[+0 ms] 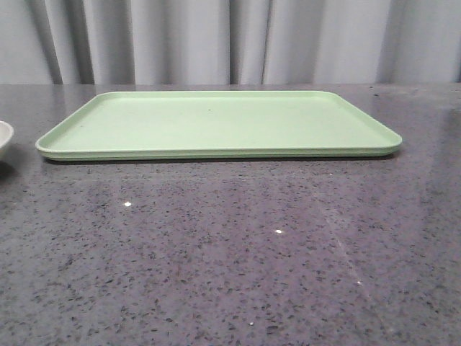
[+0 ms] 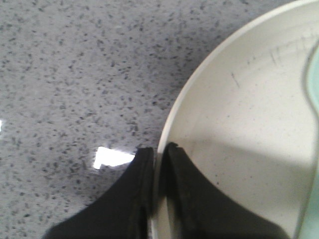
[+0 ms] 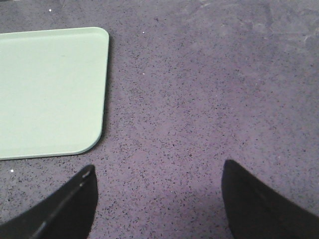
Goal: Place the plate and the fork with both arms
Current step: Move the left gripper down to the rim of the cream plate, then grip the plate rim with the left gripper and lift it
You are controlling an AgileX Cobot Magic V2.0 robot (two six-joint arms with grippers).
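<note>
1. The table [image 1: 230, 274] filled the lower half of the front view, dark and speckled, with neither of my arms showing there.
2. The tray [image 1: 216, 122] lay across the centre of that view, long axis running left to right, nothing on it. In my right wrist view its corner sat at the upper left.
3. The plate [image 2: 249, 139] filled the right side of my left wrist view; in the front view only a sliver of it showed at the far left edge, well left of the tray. A pale blue-green edge [image 2: 311, 99] ran along the far right of the left wrist view; I could not tell what it was.
4. My left gripper [image 2: 158, 154] was pinched narrow on the plate's rim, one finger outside, one inside. So the tray lay to the right of my load, and I judged the carry would go that way.
5. My right gripper [image 3: 159, 189] stood wide, holding nothing, over bare table.
6. The fork appeared in no view.
</note>
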